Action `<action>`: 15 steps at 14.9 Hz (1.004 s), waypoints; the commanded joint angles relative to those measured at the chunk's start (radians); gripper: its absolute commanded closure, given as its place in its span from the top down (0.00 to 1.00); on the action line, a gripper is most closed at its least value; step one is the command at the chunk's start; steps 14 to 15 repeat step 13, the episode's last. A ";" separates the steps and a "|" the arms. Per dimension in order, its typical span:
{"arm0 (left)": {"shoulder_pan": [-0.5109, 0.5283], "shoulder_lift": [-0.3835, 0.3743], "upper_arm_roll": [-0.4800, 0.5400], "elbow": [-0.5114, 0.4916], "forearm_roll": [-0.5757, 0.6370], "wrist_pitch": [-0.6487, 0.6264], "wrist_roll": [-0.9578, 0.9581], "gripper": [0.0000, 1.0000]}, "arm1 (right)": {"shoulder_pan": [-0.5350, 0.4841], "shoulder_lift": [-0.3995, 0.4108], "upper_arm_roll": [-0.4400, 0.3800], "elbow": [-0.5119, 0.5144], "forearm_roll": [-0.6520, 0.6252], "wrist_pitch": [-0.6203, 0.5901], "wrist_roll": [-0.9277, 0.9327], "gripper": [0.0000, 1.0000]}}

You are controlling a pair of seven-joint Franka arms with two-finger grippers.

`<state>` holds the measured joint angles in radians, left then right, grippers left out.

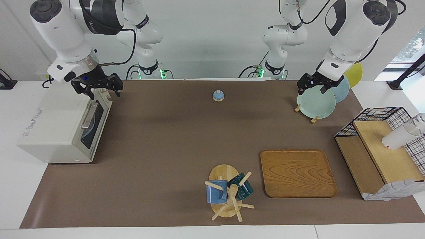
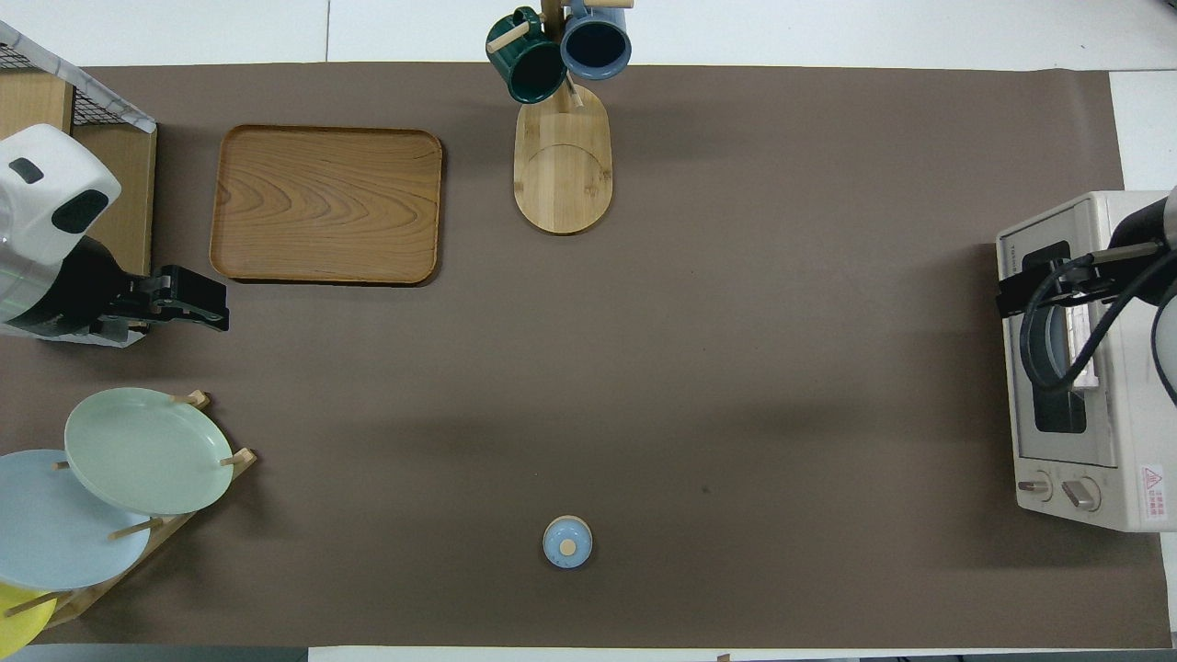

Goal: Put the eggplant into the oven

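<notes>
The cream-white oven [image 1: 56,132] stands at the right arm's end of the table, its dark glass door with the metal bar handle [image 1: 89,116] up and shut. It also shows in the overhead view [image 2: 1103,478]. No eggplant shows in either view. My right gripper [image 1: 103,93] is open and empty, over the oven's top front edge by the door [image 2: 1030,290]. My left gripper [image 1: 314,89] is open and empty, over the gap between the plate rack and the wire basket at the left arm's end [image 2: 198,308].
A rack holds a green plate [image 1: 316,103], a blue plate and a yellow plate. A wooden tray [image 1: 297,172], a mug tree with two mugs [image 1: 229,192], a small blue lid [image 1: 218,95] and a black wire basket with wooden shelves [image 1: 382,149] are on the brown mat.
</notes>
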<state>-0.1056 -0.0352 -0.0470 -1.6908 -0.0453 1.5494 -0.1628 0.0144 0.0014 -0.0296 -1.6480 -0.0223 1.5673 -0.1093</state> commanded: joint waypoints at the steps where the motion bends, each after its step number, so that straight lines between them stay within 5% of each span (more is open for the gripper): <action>1: 0.015 0.000 -0.008 0.005 -0.007 -0.018 0.003 1.00 | -0.017 0.014 0.002 0.033 -0.001 -0.015 0.020 1.00; 15: 0.015 0.000 -0.008 0.005 -0.007 -0.018 0.003 1.00 | -0.016 0.014 0.001 0.034 0.002 -0.006 0.020 1.00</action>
